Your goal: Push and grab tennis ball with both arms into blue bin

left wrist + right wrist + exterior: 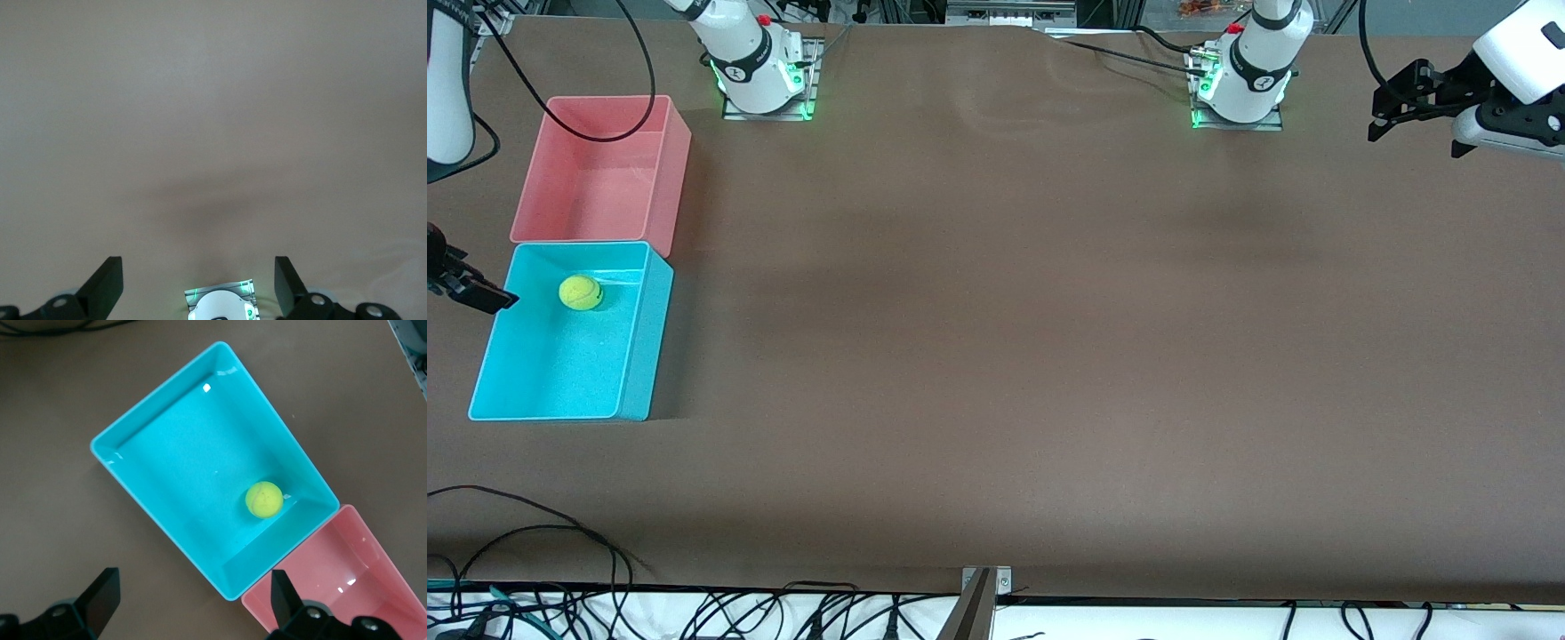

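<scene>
Small fuzzy yellow-green tennis ball (581,292), light and springy, rests in the rectangular cyan plastic bin (637,356), frame's left edge; best pinched across its middle. Right pincer (190,600) over the bin's edge and left pincer (199,283) at upper right both hang released.

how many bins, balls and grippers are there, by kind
bins: 2, the blue bin and the pink bin
balls: 1, the tennis ball, inside the blue bin
grippers: 2, left gripper and right gripper, both open
total: 5

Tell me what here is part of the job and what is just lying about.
Job: tennis ball, lying in the blue bin; right tool, open; left tool, open over bare table.
Lying about: pink bin, cables at the table edge.
</scene>
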Motion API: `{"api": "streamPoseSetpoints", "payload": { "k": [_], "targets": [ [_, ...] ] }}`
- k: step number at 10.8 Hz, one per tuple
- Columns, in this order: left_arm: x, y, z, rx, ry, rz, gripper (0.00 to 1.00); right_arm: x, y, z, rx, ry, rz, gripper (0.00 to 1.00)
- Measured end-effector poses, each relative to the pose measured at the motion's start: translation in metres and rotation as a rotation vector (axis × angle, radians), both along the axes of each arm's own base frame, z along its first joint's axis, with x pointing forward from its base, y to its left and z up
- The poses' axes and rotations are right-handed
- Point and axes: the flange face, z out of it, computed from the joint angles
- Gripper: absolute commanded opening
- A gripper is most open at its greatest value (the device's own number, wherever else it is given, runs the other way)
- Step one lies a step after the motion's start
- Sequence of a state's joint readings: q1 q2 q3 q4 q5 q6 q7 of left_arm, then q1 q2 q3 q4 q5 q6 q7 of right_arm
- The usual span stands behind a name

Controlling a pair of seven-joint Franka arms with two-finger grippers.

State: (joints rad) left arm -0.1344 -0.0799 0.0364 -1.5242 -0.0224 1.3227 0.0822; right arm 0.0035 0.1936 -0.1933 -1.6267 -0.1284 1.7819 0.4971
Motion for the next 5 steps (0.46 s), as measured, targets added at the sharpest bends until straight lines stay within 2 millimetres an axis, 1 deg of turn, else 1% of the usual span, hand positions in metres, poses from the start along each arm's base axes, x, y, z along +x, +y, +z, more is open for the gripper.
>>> {"api": "streamPoseSetpoints", "payload": {
  "k": [2, 4, 5],
  "targets": [
    [0.0, 0.0, 0.0, 0.0, 0.002, -0.001, 1.0, 0.001, 0.029, 0.019, 0.008, -0.042, 0.058, 1.0],
    [-0.001, -0.001, 0.0, 0.001, 0.007, -0.002, 1.0, 0.006, 0.054, 0.024, 0.012, -0.08, 0.103, 1.0],
    [-0.001, -0.001, -0.001, 0.001, 0.007, -0.002, 1.0, 0.008, 0.059, 0.026, 0.015, -0.093, 0.112, 1.0]
  ]
}}
